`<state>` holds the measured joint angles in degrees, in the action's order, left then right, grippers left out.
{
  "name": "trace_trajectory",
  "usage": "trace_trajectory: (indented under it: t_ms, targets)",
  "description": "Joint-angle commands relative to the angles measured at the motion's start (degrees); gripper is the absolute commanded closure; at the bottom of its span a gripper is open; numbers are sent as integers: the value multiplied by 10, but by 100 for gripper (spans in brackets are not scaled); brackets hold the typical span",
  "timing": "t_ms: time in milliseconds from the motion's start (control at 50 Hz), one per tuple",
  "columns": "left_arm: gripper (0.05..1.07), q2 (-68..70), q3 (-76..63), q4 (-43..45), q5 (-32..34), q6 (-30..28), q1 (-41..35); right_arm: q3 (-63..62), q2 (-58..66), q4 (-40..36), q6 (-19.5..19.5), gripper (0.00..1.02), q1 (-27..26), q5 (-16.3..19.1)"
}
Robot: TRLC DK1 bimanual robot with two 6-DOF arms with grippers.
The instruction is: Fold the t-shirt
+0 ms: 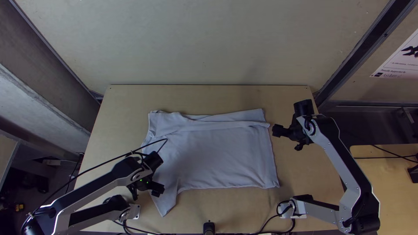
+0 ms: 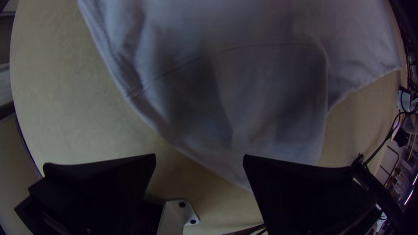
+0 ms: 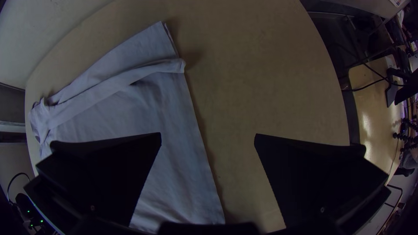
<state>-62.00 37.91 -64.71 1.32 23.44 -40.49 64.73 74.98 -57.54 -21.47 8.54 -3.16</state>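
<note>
The pale t-shirt [image 1: 222, 152] lies on the table, its far long side turned over in a narrow strip; a sleeve [image 1: 166, 204] points toward the near edge at left. My left gripper [image 1: 146, 193] is over the shirt's near left edge beside that sleeve. My right gripper [image 1: 287, 140] is above the table just right of the shirt. In the left wrist view my left gripper [image 2: 199, 157] is open, the sleeve [image 2: 261, 100] beyond its fingers. In the right wrist view my right gripper [image 3: 208, 135] is open, with the shirt's side edge [image 3: 196, 143] between its fingers, not gripped.
The wooden table [image 1: 200, 98] has bare wood beyond the shirt and on both sides of it. A wall rises behind the far edge. A small black object [image 1: 209, 227] stands at the near edge, with cables beside it. A second table [image 1: 387, 174] is at the right.
</note>
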Motion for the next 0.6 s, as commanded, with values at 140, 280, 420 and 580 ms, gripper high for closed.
trace_trajectory:
  t_ms: [140,280,420,580]
  targets:
    - [13,-70,-18,29,3,-20,-31,-16,3,-4,-12,4,-5,10]
    - [61,-91,-21,48,3,-38,-37,-21,-5,-5,-9,5,-6,15]
    - [104,-80,-23,59,2,-60,-43,-56,-26,-5,-8,7,-4,24]
    - [104,-68,-21,60,3,-70,-25,-106,-36,-66,-26,7,6,56]
